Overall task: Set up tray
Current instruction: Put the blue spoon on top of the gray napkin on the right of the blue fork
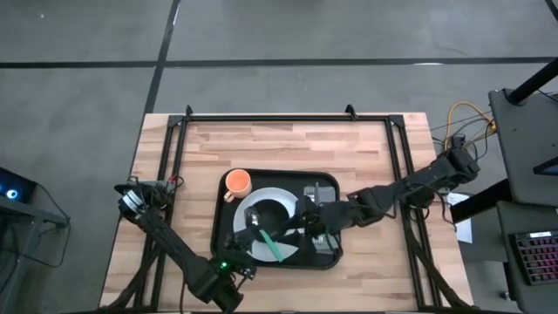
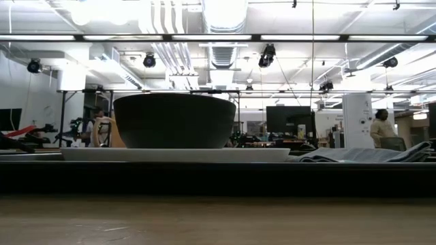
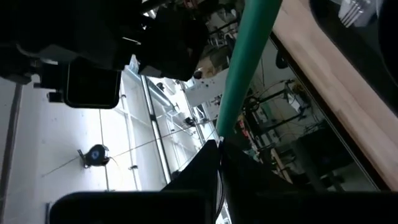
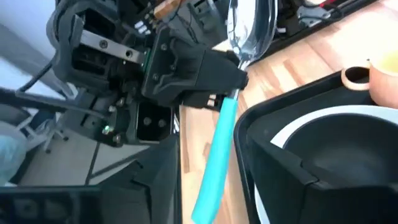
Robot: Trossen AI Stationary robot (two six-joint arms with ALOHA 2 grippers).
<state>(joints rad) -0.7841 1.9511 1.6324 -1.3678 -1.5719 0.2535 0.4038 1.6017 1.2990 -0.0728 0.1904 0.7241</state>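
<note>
tray point(image 2: 218, 178) rim crosses low view | high view: left claw point(image 1: 258, 228) grips green-handled spoon point(image 1: 277, 245)

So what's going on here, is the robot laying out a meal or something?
Pretty much. A black tray on the wooden table already holds a white plate with a dark bowl on it, an orange cup and a folded grey napkin. The left gripper holds a spoon with a teal handle at the tray's near edge. The right gripper hovers over the tray beside the plate, and it is partly open.
</note>
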